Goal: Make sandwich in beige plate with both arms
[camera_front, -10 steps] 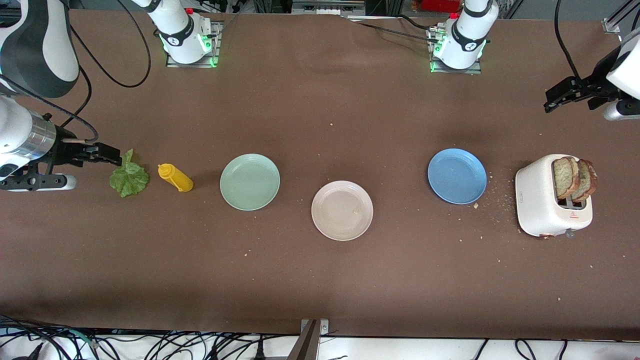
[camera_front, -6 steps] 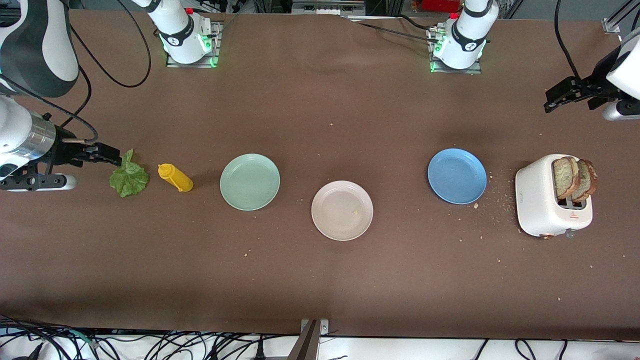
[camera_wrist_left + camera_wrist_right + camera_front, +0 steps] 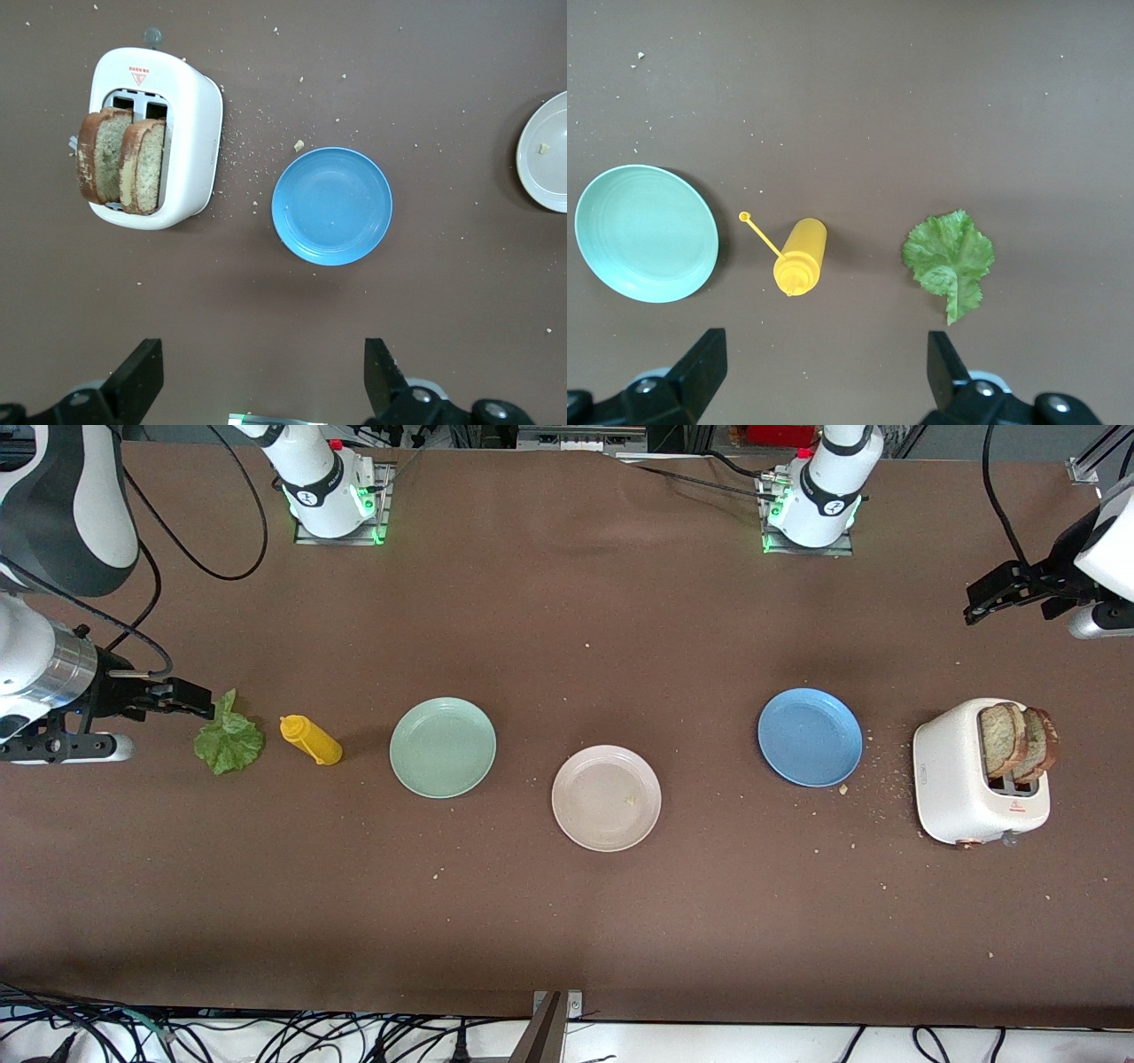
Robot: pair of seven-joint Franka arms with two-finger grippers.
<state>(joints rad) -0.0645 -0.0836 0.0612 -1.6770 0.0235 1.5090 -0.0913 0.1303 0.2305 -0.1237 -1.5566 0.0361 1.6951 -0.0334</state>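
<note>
The beige plate [image 3: 606,798] sits mid-table, bare but for a crumb; its edge [image 3: 547,155] shows in the left wrist view. No sandwich is in view. Two toasted bread slices [image 3: 1019,740] [image 3: 120,164] stand in a white toaster [image 3: 961,788]. A green lettuce leaf [image 3: 229,740] [image 3: 950,258] lies flat at the right arm's end of the table. My right gripper [image 3: 197,701] [image 3: 824,367] hovers open over the table beside the leaf, holding nothing. My left gripper [image 3: 977,602] [image 3: 263,376] hangs open and empty over the table at the left arm's end, near the toaster.
A yellow squeeze bottle [image 3: 310,740] [image 3: 799,258] lies on its side between the lettuce and a mint green plate [image 3: 443,747] [image 3: 645,232]. A blue plate [image 3: 810,737] [image 3: 331,205] sits between the beige plate and the toaster. Crumbs dot the brown table.
My right arm is still beside the lettuce. Everything else stands as before.
</note>
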